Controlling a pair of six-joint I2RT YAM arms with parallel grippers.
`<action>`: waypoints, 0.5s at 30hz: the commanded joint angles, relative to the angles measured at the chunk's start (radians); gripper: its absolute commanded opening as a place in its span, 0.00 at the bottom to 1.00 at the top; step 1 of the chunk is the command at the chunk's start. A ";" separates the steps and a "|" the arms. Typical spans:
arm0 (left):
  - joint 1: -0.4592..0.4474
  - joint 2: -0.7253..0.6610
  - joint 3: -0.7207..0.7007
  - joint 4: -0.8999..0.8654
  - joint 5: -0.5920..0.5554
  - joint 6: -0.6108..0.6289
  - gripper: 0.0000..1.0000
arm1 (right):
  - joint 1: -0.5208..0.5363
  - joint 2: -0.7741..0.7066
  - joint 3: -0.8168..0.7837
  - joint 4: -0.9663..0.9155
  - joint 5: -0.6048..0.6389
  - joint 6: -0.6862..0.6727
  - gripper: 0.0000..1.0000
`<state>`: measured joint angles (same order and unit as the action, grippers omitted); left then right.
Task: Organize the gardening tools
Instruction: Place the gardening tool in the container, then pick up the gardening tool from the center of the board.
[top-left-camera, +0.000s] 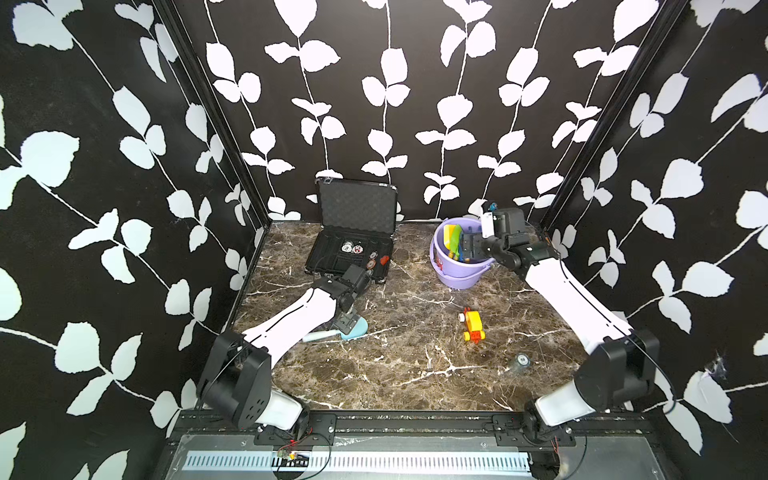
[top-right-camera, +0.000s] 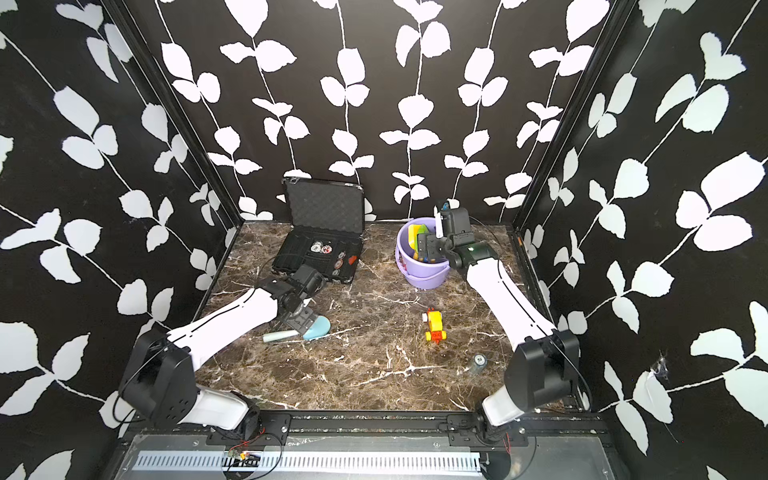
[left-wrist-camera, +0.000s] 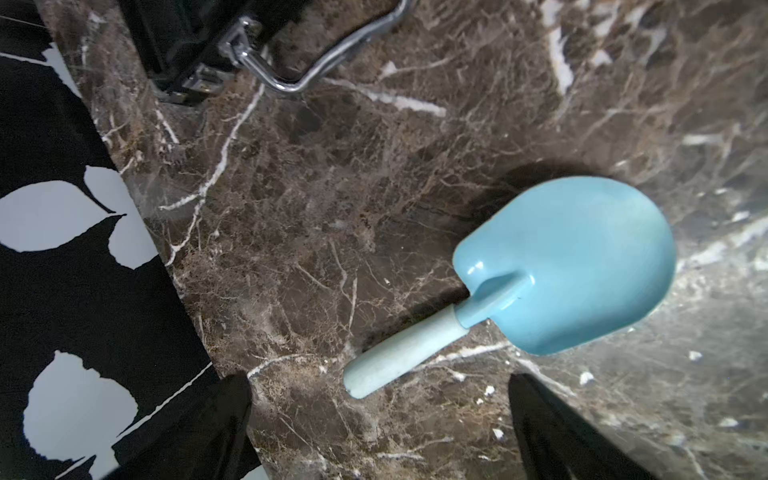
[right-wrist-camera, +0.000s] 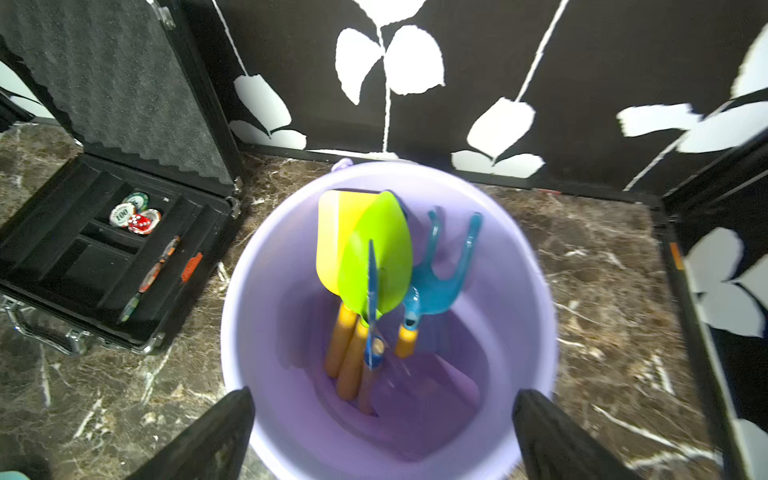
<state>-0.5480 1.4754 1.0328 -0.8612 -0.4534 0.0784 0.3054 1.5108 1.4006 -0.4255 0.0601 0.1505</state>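
Note:
A light-blue shovel (left-wrist-camera: 573, 266) with a pale handle lies flat on the marble table (top-left-camera: 415, 365). My left gripper (left-wrist-camera: 378, 380) hovers above the shovel, open, with nothing between its fingers. In both top views the left gripper (top-left-camera: 347, 322) covers part of the shovel (top-left-camera: 355, 328). My right gripper (right-wrist-camera: 384, 395) hangs open and empty above the purple bucket (right-wrist-camera: 266, 332). Inside the bucket stand a yellow shovel (right-wrist-camera: 332, 241), a green shovel (right-wrist-camera: 386, 249), a blue fork (right-wrist-camera: 440, 286) and a blue shovel (right-wrist-camera: 371, 299) seen edge-on, blurred.
An open black case (top-left-camera: 353, 249) with chips stands at the back left, its metal handle (left-wrist-camera: 316, 66) near the left gripper. A yellow-and-red toy vehicle (top-left-camera: 473, 326) sits mid-table. A small clear jar (top-left-camera: 521, 360) lies at the front right. Patterned walls close three sides.

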 joint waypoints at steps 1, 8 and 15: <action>0.011 0.043 0.043 -0.070 0.022 0.067 0.98 | -0.005 -0.022 -0.014 -0.016 0.067 -0.019 0.99; 0.065 0.107 0.048 -0.122 0.129 0.133 0.92 | -0.005 -0.051 -0.033 -0.009 0.091 -0.017 0.99; 0.143 0.149 0.055 -0.146 0.224 0.210 0.86 | -0.005 -0.091 -0.062 0.005 0.143 -0.022 0.99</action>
<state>-0.4278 1.5997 1.0657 -0.9623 -0.2859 0.2356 0.3046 1.4662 1.3487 -0.4397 0.1608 0.1398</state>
